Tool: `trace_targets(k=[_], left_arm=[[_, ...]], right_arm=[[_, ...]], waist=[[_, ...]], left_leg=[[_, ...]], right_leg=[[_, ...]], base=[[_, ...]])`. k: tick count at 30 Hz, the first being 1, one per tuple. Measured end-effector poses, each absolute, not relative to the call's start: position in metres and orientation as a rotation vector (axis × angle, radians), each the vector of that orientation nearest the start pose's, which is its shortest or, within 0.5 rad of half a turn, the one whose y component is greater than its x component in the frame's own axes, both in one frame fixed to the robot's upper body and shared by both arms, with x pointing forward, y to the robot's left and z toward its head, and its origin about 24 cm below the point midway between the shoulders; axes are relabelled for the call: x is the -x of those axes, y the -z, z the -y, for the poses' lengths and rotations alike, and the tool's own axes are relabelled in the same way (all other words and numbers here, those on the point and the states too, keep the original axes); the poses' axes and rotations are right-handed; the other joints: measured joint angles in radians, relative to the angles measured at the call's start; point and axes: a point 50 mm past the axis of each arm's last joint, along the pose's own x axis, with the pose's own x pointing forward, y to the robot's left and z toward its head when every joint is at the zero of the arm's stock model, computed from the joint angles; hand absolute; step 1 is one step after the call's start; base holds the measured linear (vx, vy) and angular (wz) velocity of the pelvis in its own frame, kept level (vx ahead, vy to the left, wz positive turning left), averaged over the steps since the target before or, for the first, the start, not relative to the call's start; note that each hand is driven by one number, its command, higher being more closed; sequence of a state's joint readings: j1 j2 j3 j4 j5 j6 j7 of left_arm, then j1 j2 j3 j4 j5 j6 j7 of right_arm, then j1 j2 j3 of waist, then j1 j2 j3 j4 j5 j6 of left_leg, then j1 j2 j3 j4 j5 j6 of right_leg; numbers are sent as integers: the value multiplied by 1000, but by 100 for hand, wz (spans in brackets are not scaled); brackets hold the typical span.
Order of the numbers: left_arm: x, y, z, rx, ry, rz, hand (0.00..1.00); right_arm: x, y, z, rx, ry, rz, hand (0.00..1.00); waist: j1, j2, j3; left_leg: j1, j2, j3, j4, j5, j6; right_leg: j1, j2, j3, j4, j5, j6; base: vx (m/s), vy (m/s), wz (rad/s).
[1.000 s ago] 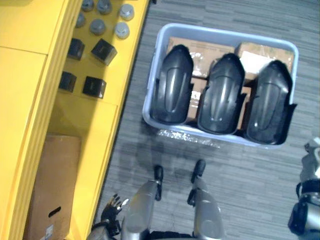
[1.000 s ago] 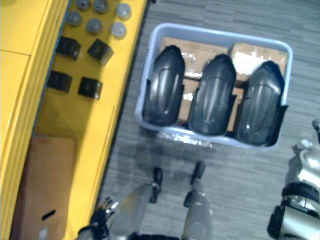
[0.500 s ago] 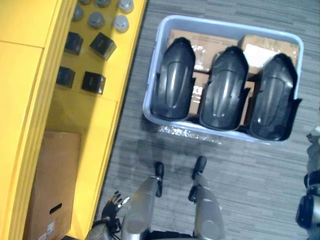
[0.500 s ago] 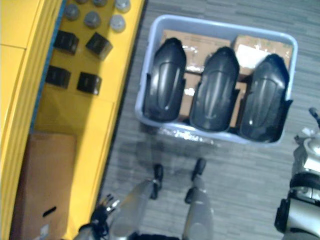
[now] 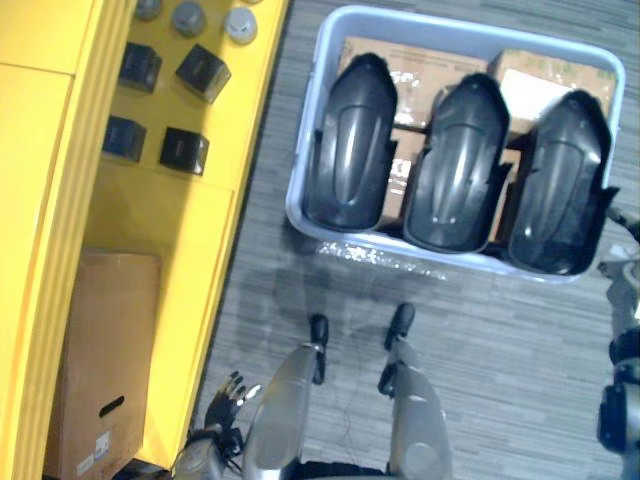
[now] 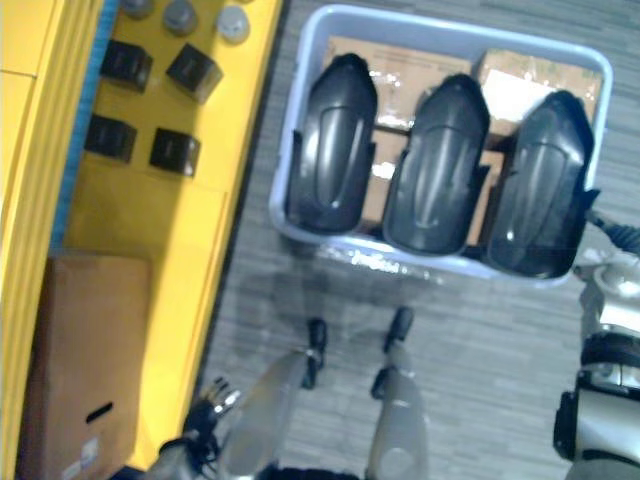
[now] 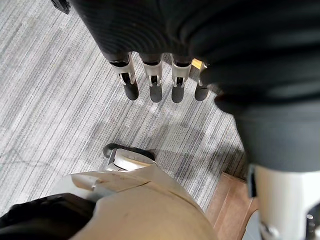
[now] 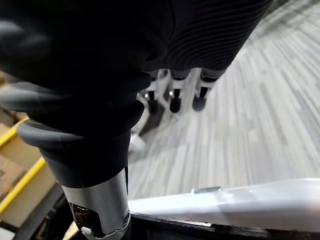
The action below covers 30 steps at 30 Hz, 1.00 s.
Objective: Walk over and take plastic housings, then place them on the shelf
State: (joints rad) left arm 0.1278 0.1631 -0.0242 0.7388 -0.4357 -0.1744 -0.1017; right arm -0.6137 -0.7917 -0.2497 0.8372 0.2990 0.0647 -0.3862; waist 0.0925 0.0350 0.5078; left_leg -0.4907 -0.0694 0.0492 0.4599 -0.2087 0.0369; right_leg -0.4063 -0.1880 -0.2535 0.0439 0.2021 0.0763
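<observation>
Left eye view: three plastic housings (image 5: 455, 165) in bin (image 5: 297, 215) beside shelf (image 5: 170, 250); left hand (image 7: 155, 85), right hand (image 8: 174, 99) relaxed, empty.

Left hand (image 7: 152, 82): black ribbed cover (image 7: 150, 25) over back and wrist; silver fingers (image 7: 129, 75) with rounded dark tips, in a row just beside the cover.
Right hand (image 8: 174, 97): identical cover and fingers; polished silver-grey collar (image 8: 100, 205) adjoining the cover's bellows-like folds.

Three housings (image 5: 458, 165) side by side in a tub (image 5: 303, 150) on the floor (image 5: 480, 330), cartons (image 5: 415, 65) beneath them, shelf (image 5: 190, 230) left of the tub, blocks (image 5: 185, 150) and caps (image 5: 240, 22) on it, big box (image 5: 100, 360) nearer on the shelf
</observation>
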Motion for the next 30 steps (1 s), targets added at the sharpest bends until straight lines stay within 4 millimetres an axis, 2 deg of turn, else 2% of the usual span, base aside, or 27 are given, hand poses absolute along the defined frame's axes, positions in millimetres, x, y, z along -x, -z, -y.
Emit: trace_targets(k=[4,8,13,14,19,22,30], left_arm=[[-153,114,-204,288,-178,-635,0],[-155,112,-203,298,-184,-602,0],[-155,112,-203,298,-183,-603,0],[-155,112,-202,298,-181,-603,0],[-155,112,-198,294,-162,-608,0],[-155,112,-199,293,-163,-603,0],[-156,111,-198,294,-160,-596,0]], right_arm=[[-302,-149,404,228,893,-52,0],[-307,-149,402,232,854,-70,0],[-307,-147,402,251,850,-79,0],[-307,-146,402,259,847,-85,100],[-306,-144,404,268,849,-98,100],[-301,-150,411,296,862,-91,100],[-302,-155,410,301,847,-47,100]], waist=[[9,1,1],[9,17,7],[9,20,7],[9,23,8],[11,43,5],[9,43,5],[9,45,4]], left_leg=[[-40,0,-2,12,0,0],[-60,2,-1,27,0,1],[-60,3,-1,29,0,1],[-60,3,-1,29,0,1],[-60,3,-1,26,0,1],[-58,4,-1,24,1,1],[-49,3,-4,23,4,5]], right_leg=[[-36,0,0,2,6,-7],[-55,1,4,11,9,-2],[-55,1,4,13,7,-5],[-55,1,4,13,7,-6],[-56,1,4,13,9,-2],[-55,2,4,13,9,-2],[-45,1,4,13,10,-3]], base=[[-45,4,1],[-3,1,-1],[0,0,0],[0,0,0],[0,0,0],[0,0,0],[-4,0,1]])
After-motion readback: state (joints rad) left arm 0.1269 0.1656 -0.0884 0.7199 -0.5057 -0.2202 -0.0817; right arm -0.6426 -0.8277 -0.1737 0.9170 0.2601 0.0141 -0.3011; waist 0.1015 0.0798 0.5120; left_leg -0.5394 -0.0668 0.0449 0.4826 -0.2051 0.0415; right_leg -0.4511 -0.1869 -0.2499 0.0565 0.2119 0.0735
